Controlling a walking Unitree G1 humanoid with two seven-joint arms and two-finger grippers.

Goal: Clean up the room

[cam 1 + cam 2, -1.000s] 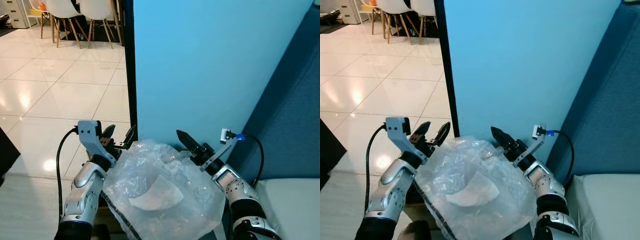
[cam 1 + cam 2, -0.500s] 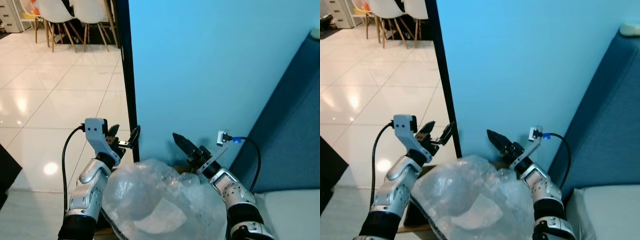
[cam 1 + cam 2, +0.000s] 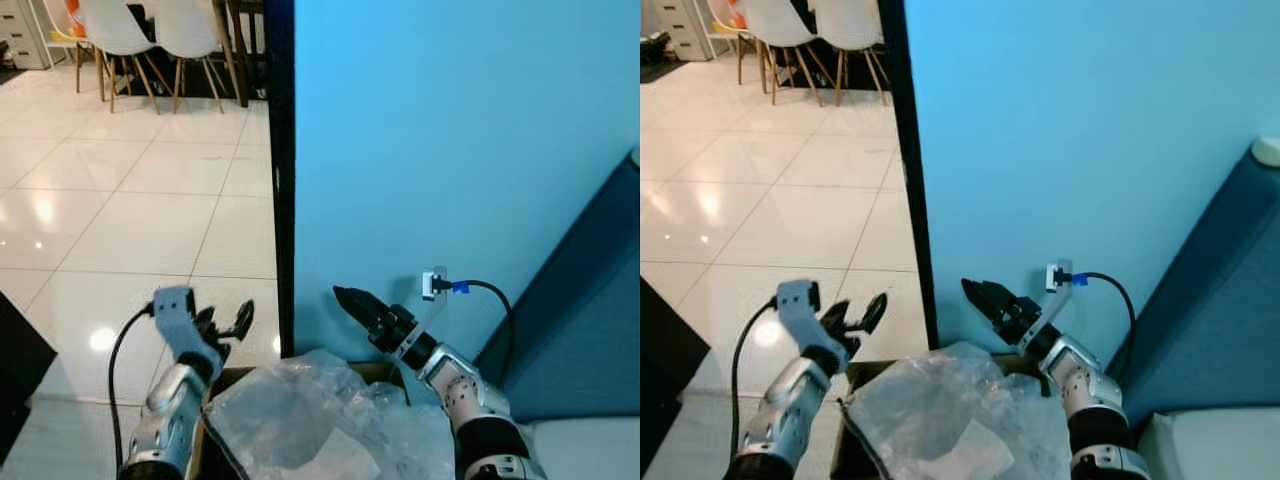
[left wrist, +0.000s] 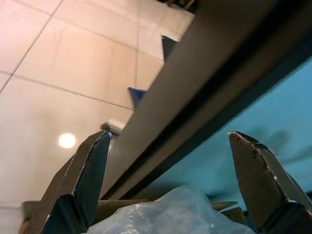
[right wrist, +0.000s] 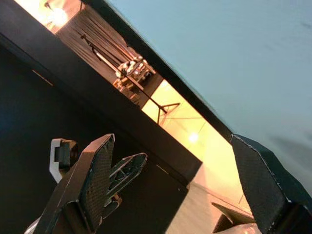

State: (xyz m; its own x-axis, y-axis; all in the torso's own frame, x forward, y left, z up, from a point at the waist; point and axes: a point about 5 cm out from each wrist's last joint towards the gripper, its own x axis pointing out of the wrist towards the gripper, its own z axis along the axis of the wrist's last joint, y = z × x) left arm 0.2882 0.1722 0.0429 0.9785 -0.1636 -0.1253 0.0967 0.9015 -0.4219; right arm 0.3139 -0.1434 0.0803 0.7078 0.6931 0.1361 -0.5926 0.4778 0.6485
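A crumpled clear plastic bag sits low in the head views, bulging out of a brown cardboard box whose edge shows just left of the bag. A pale sheet-like piece can be made out through the plastic near the bag's lower part. The left gripper is raised just above and to the left of the bag, its two black fingers spread wide with nothing between them; in the left wrist view the bag's top lies below the gap between those fingers, apart from them. The right gripper is raised just above the bag's upper right side, also not touching it; in the right wrist view its fingers stand wide apart and empty. Directly behind the bag rises a light blue wall, ending in a dark vertical edge above the bag's left side. To the left of the bag spreads a glossy white tiled floor, with white chairs on wooden legs far beyond it. To the right of the bag is a dark blue upholstered surface, and a pale cushion lies below it.
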